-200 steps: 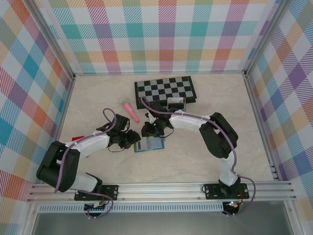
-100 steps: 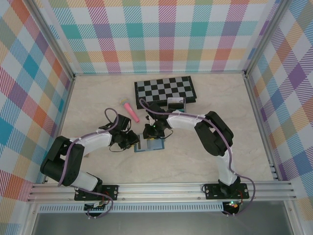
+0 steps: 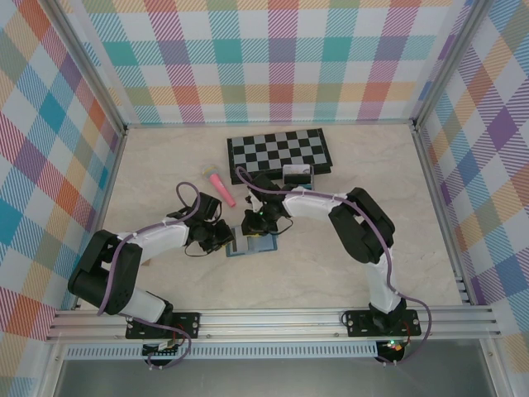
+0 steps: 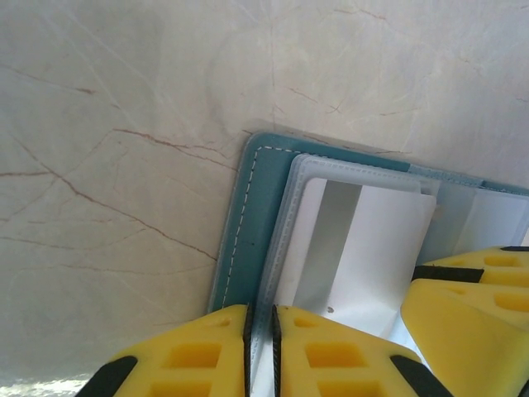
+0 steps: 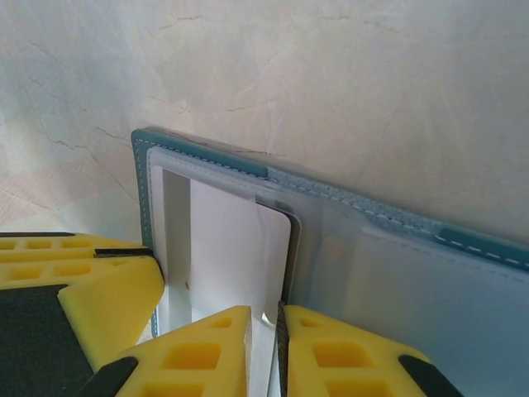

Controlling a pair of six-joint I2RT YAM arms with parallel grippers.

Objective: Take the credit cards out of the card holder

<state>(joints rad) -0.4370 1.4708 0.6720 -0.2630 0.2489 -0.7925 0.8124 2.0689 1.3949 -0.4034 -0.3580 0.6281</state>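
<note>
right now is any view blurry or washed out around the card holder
top external: even light, sharp, soft shadows, card holder small; left wrist: stitching crisp, credit card nearly blown out white, left hand soft up close; right wrist: clear pocket hazy with sheen, right hand slightly blurred

The card holder looks like matt teal faux leather with pale thread stitching along its edge; its inner pocket is clear, slightly glossy soft plastic with a stitched rim; the credit card inside is smooth white plastic with a faint sheen; the left gripper and right gripper have fingers of matt yellow moulded plastic with thin dark inner faces; the table is smooth and marble-patterned, pale with brown veins, mostly matt; the chessboard shines a little; the frame rails are brushed metal; the 3 walls carry a matt plaid print.
</note>
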